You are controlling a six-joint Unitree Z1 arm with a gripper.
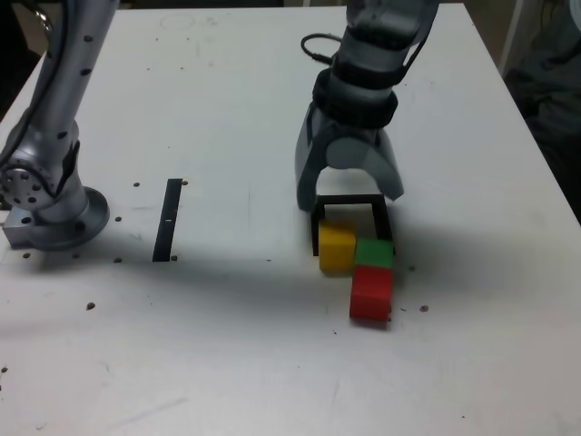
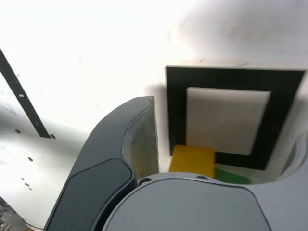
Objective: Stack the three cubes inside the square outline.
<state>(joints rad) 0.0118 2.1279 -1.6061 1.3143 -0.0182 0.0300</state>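
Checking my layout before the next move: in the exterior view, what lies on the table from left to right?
Arm base → narrow black strip → yellow cube → green cube. The red cube overlaps those two sideways.

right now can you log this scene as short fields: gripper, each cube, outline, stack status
gripper: grey two-finger gripper open, empty, above the far side of the outline
yellow cube: small yellow block on the outline's near edge
green cube: small green block beside the yellow one, on the exterior view's right
red cube: small red block in front of the green one, outside the outline
outline: black square outline, white centre bare
stack: not started
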